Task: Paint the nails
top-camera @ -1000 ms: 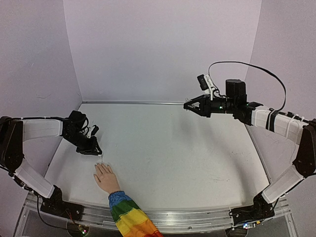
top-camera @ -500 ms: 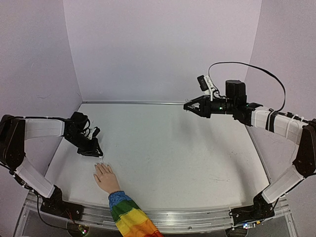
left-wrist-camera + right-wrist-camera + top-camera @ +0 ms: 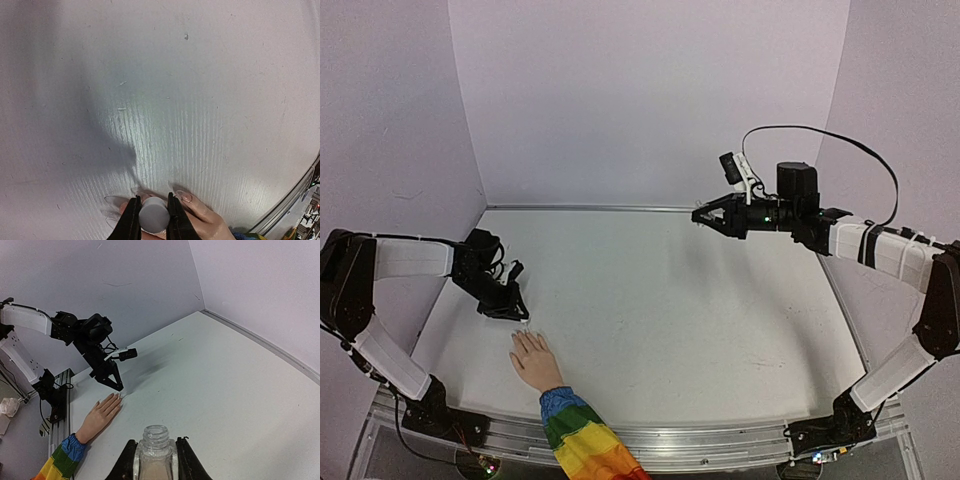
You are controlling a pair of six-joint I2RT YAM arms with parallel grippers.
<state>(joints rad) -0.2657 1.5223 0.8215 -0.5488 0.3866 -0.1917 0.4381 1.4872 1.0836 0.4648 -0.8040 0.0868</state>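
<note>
While our left gripper [image 3: 153,200] pinches a white cap [image 3: 154,217], nails [image 3: 183,196] just beside its tips, our right gripper [image 3: 156,441] clasps an open bottle [image 3: 156,432].

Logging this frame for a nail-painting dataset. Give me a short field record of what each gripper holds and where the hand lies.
left gripper: shut on white cap, poised over the nails
right gripper: shut on open clear bottle, held above the table, far right
mannequin hand: flat, nails up, near left
nails: pale; paint cannot be judged
sleeve: rainbow-striped, at near edge
</note>
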